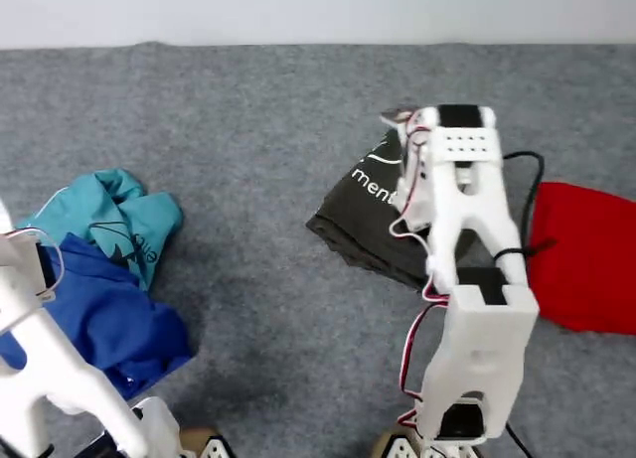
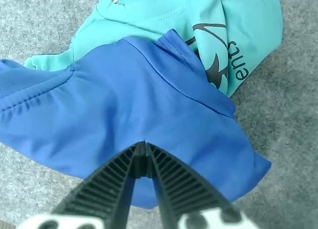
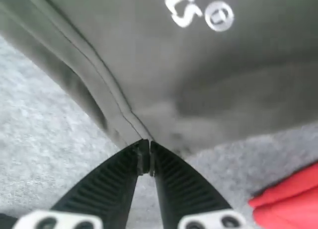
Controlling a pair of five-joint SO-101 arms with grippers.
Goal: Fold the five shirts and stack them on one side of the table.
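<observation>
Left gripper [image 2: 144, 154] is closed and empty above the blue shirt [image 2: 124, 100], which lies crumpled over the teal shirt [image 1: 119, 215]. My right gripper [image 3: 144, 159] nips the hem of the dark shirt [image 3: 198, 65], beside the red shirt [image 1: 586, 254]. I judge nothing is neatly stacked yet on the surface [image 1: 258, 130]. The dark and teal shirts carry print, which I leave unread.

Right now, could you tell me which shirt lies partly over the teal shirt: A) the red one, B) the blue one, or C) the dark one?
B: the blue shirt overlaps part of the teal shirt, as the high and left wrist views show.
</observation>
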